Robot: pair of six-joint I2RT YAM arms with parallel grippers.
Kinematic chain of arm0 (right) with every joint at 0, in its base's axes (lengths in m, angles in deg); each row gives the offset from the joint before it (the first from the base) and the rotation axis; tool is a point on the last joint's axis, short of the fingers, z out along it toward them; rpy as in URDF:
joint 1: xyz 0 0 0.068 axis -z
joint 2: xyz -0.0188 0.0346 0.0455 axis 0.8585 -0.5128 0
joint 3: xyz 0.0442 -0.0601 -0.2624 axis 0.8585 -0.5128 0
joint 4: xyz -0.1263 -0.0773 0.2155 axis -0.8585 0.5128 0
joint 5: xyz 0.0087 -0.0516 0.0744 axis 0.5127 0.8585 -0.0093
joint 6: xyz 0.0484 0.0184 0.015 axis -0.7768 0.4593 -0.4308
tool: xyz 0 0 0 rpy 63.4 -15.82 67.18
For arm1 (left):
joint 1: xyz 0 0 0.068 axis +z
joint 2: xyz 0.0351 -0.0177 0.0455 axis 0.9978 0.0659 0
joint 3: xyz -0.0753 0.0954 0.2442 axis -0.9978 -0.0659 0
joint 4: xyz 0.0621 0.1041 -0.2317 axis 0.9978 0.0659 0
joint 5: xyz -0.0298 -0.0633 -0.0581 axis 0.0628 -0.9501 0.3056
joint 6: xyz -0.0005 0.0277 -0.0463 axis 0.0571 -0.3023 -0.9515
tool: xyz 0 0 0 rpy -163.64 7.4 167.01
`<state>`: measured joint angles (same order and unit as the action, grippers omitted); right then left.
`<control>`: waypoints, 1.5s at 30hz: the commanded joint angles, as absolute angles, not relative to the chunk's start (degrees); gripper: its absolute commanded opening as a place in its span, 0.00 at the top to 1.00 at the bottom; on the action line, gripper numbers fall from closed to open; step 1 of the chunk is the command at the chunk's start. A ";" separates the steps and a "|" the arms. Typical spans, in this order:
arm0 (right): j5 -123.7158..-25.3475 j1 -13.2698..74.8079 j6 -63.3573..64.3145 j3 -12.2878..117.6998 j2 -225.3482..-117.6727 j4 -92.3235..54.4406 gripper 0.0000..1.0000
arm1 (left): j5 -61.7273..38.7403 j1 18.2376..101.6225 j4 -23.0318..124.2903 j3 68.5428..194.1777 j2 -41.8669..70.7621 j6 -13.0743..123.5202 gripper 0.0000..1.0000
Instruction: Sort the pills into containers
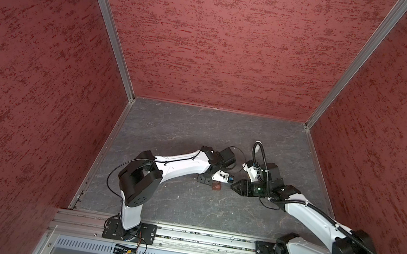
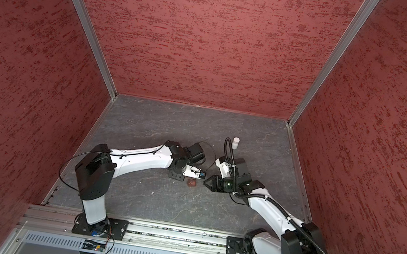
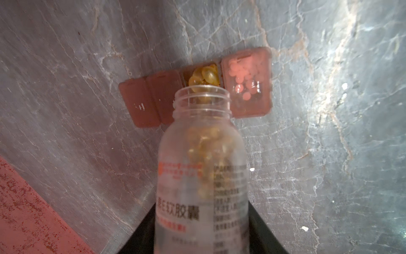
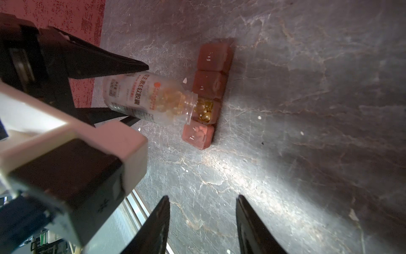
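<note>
Four square brown containers (image 4: 207, 84) | left tool (image 4: 141, 94) grips frosted bottle (image 3: 202, 176) | right tool (image 4: 203, 198) parted, empty

On the table (image 1: 168, 133): the containers (image 4: 208, 85), four in a row. Over the second from one end, the mouth of a tipped bottle (image 4: 142, 96); capsules (image 4: 204, 110) inside that one, pills (image 3: 246, 81) in the end one beside it. Well behind, a small bottle (image 2: 235, 143), upright.

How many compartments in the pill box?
4, one row: end compartment shut, second shut, third open with yellow capsules, fourth shut over pink pills. None seems hidden.
</note>
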<state>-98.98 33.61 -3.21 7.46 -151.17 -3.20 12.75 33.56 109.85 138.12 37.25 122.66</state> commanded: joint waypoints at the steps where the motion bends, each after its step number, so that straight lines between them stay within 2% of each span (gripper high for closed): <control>1: -99.03 33.06 -2.04 7.16 -151.10 -4.00 0.50 | 11.33 33.99 108.49 136.68 36.51 122.01 1.00; 45: -98.28 33.01 -1.60 7.53 -152.50 -3.06 0.50 | 9.13 35.16 99.60 127.68 28.64 120.02 1.00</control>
